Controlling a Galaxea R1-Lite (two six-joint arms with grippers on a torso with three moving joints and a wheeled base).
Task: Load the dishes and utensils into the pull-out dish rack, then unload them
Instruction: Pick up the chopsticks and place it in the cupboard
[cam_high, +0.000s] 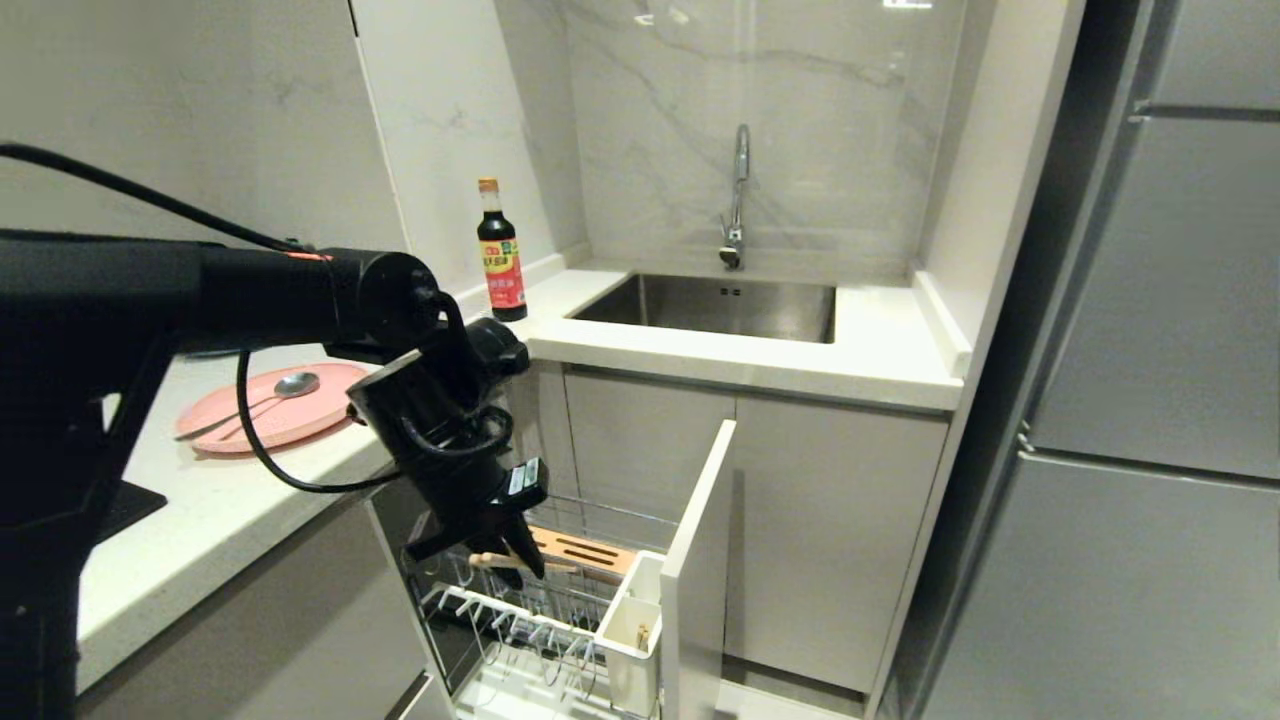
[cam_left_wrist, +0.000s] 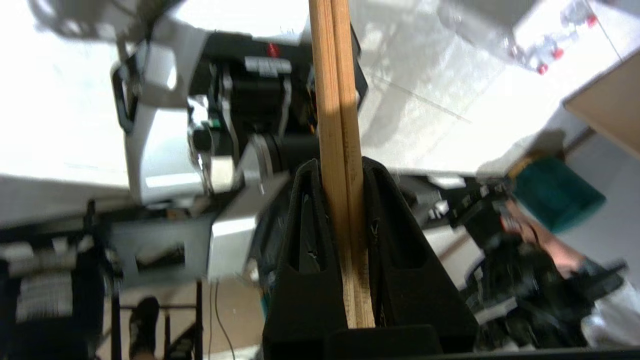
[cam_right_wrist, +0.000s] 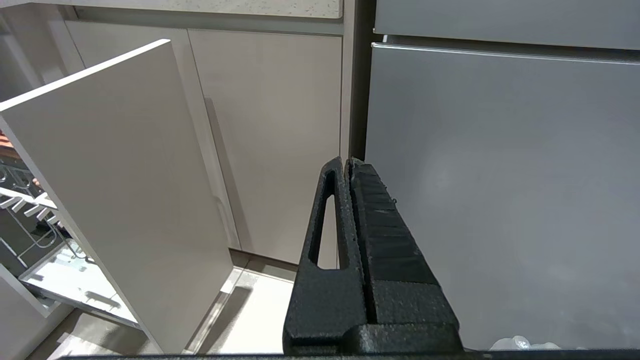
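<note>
Hanging over the pulled-out dish rack, near left: left gripper clamping the chopsticks, sticks pinched side by side between the fingers and poking out past the tips. Sitting farther left on the counter: pink plate carrying the spoon. Parking low off to the right, right gripper squeezing shut on nothing.

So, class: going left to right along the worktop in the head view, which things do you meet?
pink plate with the spoon → sauce bottle → sink with its tap
</note>
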